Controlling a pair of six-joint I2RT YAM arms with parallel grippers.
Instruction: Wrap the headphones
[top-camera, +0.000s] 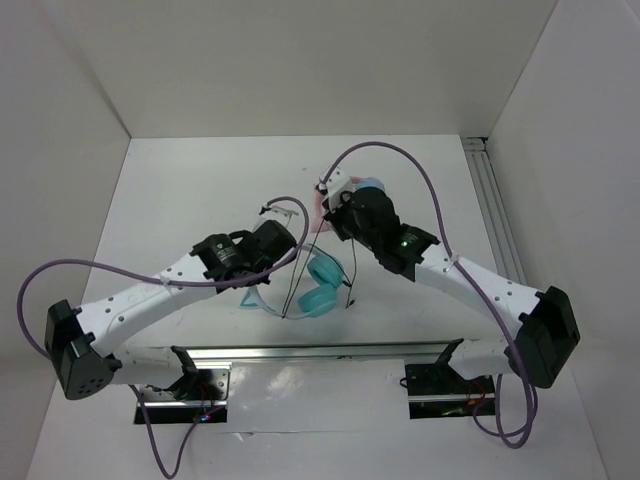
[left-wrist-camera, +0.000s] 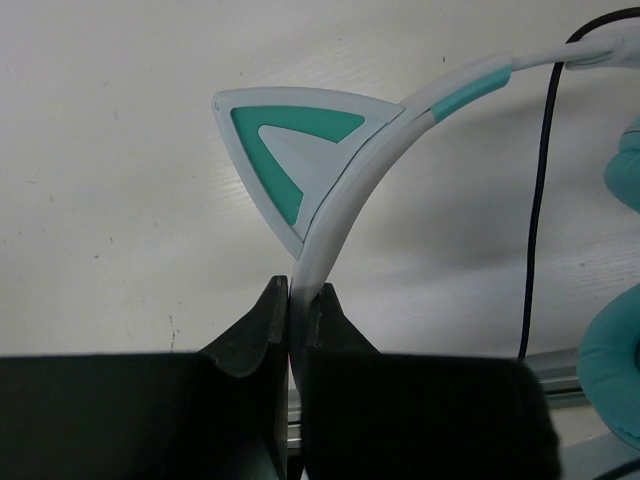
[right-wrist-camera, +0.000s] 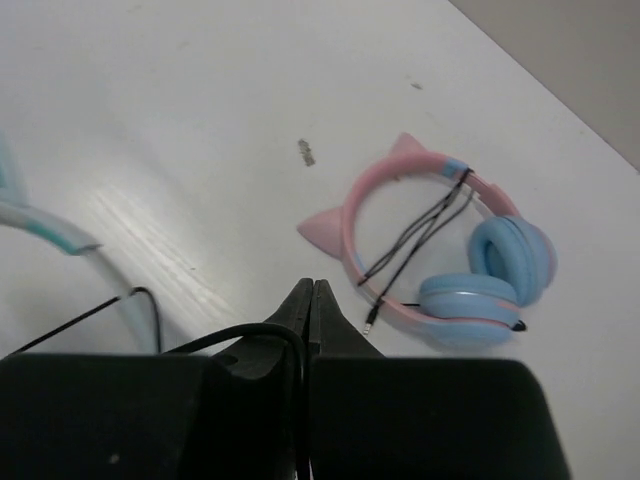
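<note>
Headphones (top-camera: 320, 298) on table (top-camera: 180, 190) (other pair (right-wrist-camera: 468, 300) behind)

Bright, even light from above on a white counter (top-camera: 200, 190).
We find shadows soft and faint, with a glare streak across the counter in the right wrist view. Both wrist views lose focus up close: the dark fingers (left-wrist-camera: 262, 325) blur into flat black, and the headphones (right-wrist-camera: 50, 230) smear at the right wrist view's left edge.

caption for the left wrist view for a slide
Left tool clamps the pale cat-eared headband of the teal over-ear headphones, thin black cable running alongside.
</note>
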